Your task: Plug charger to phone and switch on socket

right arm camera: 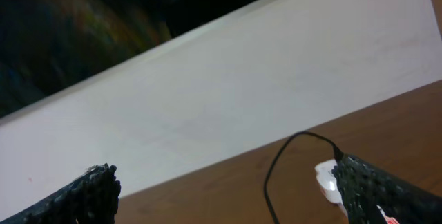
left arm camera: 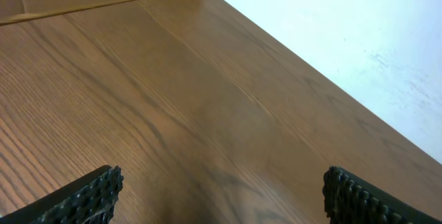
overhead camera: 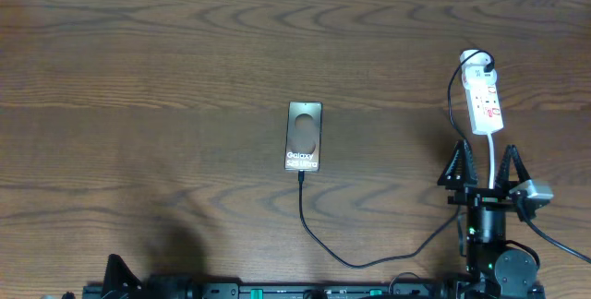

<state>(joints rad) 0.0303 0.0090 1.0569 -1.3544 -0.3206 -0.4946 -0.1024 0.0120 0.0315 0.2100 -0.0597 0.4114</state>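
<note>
The dark grey phone (overhead camera: 305,137) with "Galaxy" lettering lies face up at the table's middle. The thin black charger cable (overhead camera: 319,239) meets the phone's near edge, loops toward the front and runs right and up to a black plug (overhead camera: 481,60) at the far end of the white socket strip (overhead camera: 484,101). My right gripper (overhead camera: 483,165) is open and empty just in front of the strip. In the right wrist view the gripper (right arm camera: 224,182) shows the cable (right arm camera: 276,162) and the strip's end (right arm camera: 326,179). My left gripper (left arm camera: 221,189) is open over bare wood, at the front left edge in the overhead view (overhead camera: 115,276).
The wooden table (overhead camera: 138,105) ends at a white wall (left arm camera: 345,30) along its far side. The strip's white cord (overhead camera: 494,151) runs forward between my right gripper's fingers. Robot bases and cables sit along the front edge (overhead camera: 305,290).
</note>
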